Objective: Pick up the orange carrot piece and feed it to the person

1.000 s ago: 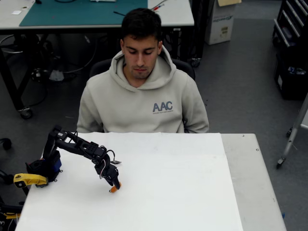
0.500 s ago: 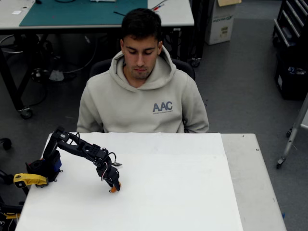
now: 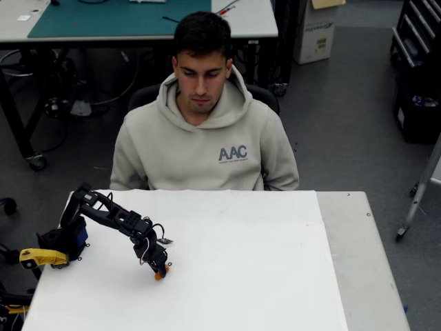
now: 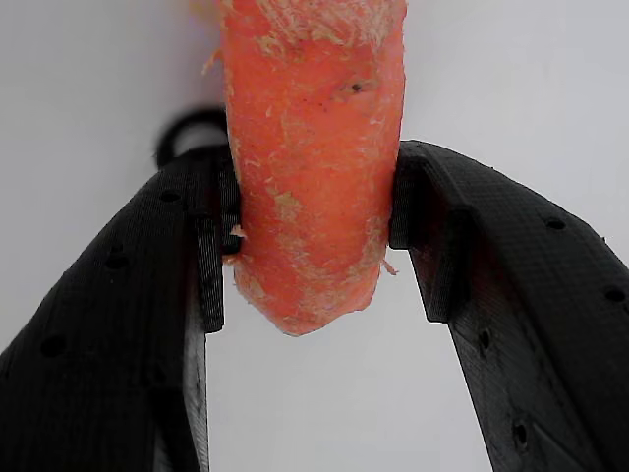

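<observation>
On hoodie (image 3: 207, 148), "AAC" lettering.

Black arm (image 3: 110, 217) bent low, claw (image 3: 160, 270) clamped, pointing down.

A lab or workshop: a far workbench (image 3: 248, 21) with a green cutting mat (image 3: 117, 17), loose cables (image 3: 62, 103) beneath, grey floor (image 3: 344, 124), black rack (image 3: 417, 62) at right.

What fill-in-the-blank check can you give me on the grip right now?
1. In the wrist view, the gripper fingers press on the two sides of the ____ carrot piece.
2. In the overhead view, the gripper is at the white table's ____ side.
3. The person sits behind the table, wearing a hoodie printed ____.

Missing words: orange; left; AAC
</observation>
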Robot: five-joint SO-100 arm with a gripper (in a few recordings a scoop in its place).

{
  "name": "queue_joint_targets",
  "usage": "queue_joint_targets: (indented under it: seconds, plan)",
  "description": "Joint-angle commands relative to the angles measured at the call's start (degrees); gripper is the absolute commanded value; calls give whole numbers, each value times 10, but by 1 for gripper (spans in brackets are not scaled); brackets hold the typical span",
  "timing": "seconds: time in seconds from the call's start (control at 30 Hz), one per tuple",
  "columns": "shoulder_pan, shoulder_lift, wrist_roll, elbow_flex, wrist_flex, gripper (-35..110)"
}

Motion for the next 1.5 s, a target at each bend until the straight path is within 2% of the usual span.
queue_joint_targets:
  seconds: [0.0, 0.37, 0.6, 0.73, 1.03, 1.47]
  plan:
    - [11, 23, -8, 22, 11, -3]
    - [-31, 26, -6, 24, 4, -3]
    - [-67, 87, -5, -20, 4, -3]
    - [-91, 108, 24, -49, 4, -3]
    - [-158, 103, 83, -207, 11, -3]
    - [-244, -4, 77, -481, 11, -3]
